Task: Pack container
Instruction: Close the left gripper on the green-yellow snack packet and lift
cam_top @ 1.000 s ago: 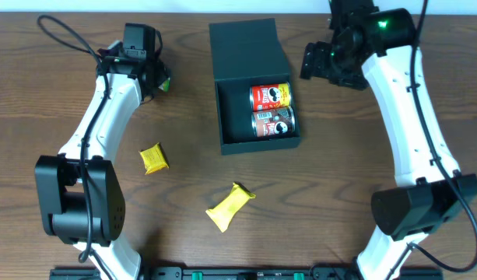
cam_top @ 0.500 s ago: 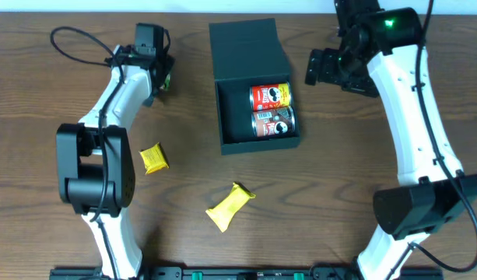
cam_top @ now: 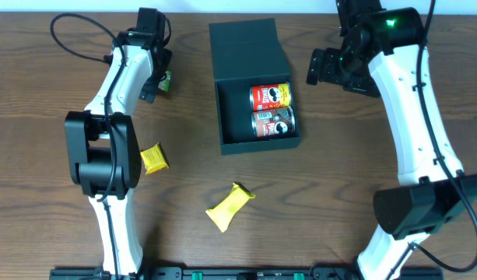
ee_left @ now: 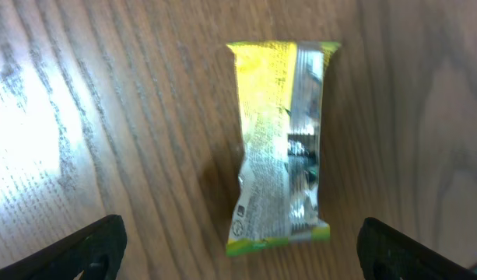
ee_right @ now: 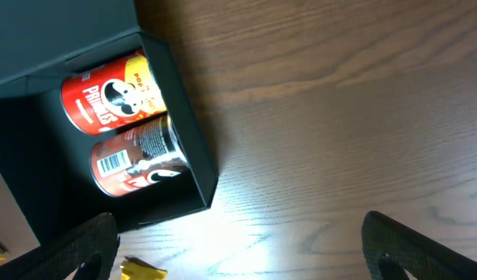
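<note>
Two red cans [ee_right: 106,97] lying side by side inside open container [ee_right: 190,152]; wood table [ee_right: 339,117].

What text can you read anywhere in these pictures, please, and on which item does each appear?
"PRINGLES": on the upper can.
On the lower can: a barcode; its print is too blurred to read.
On the yellow and silver packet: fine print, blurred.
On the yellow packets: too small to read.

Left pincer [ee_left: 242,249] fingertips [ee_left: 94,245] clipped by bottom edge
</note>
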`<state>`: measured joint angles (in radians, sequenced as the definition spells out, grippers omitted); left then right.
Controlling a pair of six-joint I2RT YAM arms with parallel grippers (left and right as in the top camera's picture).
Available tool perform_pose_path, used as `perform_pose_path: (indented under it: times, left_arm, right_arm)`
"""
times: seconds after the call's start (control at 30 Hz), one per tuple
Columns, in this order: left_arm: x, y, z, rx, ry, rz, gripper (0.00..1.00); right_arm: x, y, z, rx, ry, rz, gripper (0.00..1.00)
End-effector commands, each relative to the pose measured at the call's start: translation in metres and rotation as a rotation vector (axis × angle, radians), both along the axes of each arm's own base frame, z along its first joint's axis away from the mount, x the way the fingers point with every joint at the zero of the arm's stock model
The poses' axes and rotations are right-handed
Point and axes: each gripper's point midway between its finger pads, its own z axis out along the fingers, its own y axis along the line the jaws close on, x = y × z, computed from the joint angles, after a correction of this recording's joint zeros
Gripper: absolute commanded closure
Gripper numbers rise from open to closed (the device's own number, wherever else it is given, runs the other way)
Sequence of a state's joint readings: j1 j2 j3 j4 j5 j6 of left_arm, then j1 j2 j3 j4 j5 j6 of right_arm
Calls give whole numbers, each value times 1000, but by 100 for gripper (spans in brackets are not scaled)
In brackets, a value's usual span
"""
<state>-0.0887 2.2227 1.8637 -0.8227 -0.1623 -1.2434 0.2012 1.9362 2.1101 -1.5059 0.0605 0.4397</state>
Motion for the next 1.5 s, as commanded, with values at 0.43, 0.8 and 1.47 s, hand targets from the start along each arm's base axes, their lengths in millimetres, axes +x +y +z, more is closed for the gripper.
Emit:
perform_pose_path:
  times: [0.43, 0.8, 1.47]
  left_arm:
    - [11, -1, -43, -70, 20, 78, 0]
    - [13, 0, -43, -52, 20, 28, 52]
    - [11, 4, -39, 95, 94, -353, 76]
  right_arm:
    - [-1, -4, 6, -9, -18, -15, 1]
    - [0, -4, 6, -9, -19, -15, 2]
    - [2, -8, 7, -32, -29, -22, 1]
